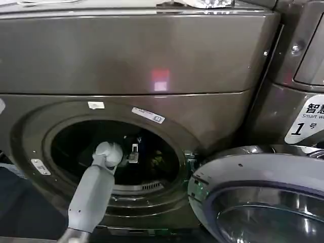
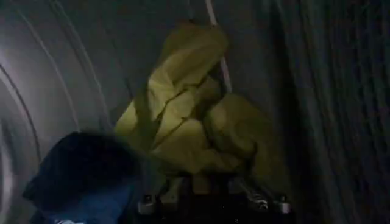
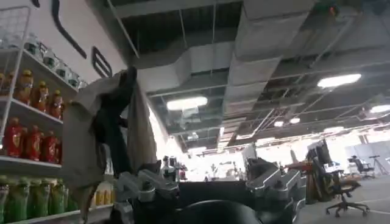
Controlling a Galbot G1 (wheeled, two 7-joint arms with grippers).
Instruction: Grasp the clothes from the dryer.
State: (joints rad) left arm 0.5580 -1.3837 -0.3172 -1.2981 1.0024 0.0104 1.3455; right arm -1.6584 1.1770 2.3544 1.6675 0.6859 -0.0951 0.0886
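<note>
Left arm — a smooth pale-grey tapering shell ending in a rounded whitish wrist joint.

The dryer stands with its port open, and its door is swung out to the right. The left arm reaches up into the dark drum. A bit of yellow-green clothes shows inside, just beyond the arm's end.
</note>
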